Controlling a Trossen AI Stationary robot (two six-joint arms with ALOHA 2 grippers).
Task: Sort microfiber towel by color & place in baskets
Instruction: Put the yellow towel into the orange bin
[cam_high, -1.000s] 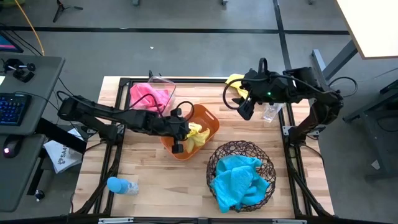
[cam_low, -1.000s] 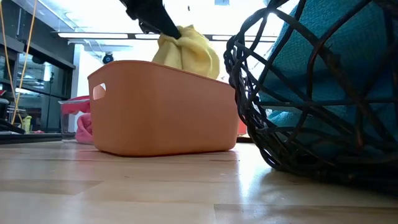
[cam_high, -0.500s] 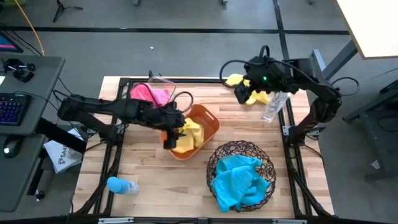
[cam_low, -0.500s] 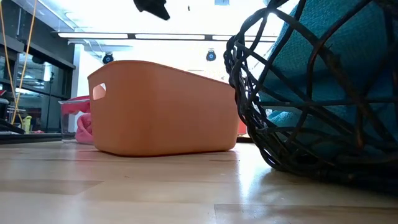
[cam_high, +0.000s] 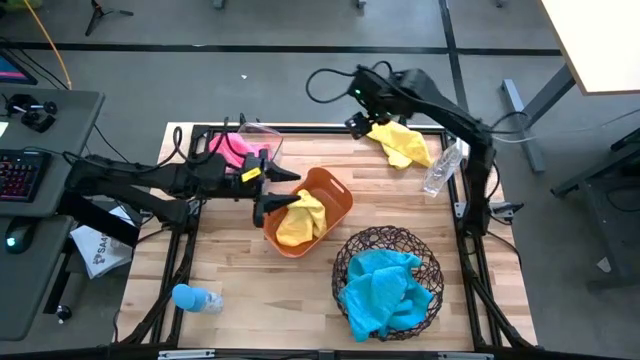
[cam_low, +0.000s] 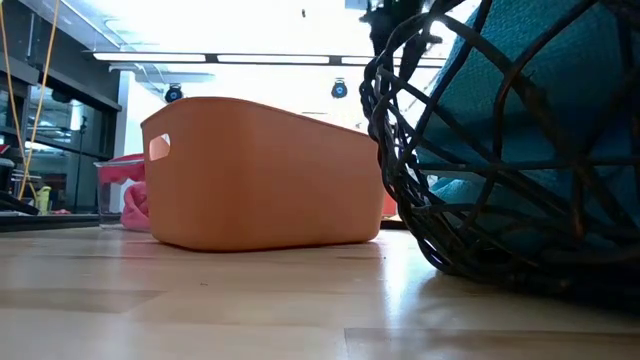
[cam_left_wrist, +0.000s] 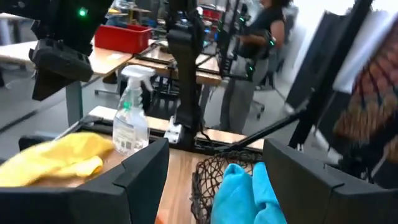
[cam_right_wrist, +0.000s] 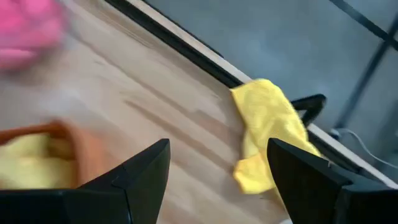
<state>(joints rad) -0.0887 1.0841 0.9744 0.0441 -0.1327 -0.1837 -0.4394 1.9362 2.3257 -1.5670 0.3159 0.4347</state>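
Yellow towels (cam_high: 298, 216) lie in the orange tub (cam_high: 335, 190). Pink towels (cam_high: 238, 150) fill the clear bin (cam_high: 268, 135), and sky blue towels (cam_high: 383, 286) fill the round wire basket (cam_high: 350, 248). One yellow towel (cam_high: 401, 143) lies crumpled on the table at the far right. My left gripper (cam_high: 272, 194) hangs open at the tub's left rim, nothing between its fingers (cam_left_wrist: 143, 171). My right gripper (cam_high: 358, 120) hovers open over the far edge, just left of the loose yellow towel (cam_right_wrist: 268, 127).
A clear spray bottle (cam_high: 440, 170) stands by the right edge, next to the loose yellow towel. A blue bottle (cam_high: 194, 297) lies at the near left. Bare wood shows between the tub and the far edge.
My left gripper has opened and dropped a yellow towel into the orange tub, then risen and drawn back toward the table's left. My right gripper has swung toward the far edge and leftward, staying open, and now hovers beside the loose yellow towel.
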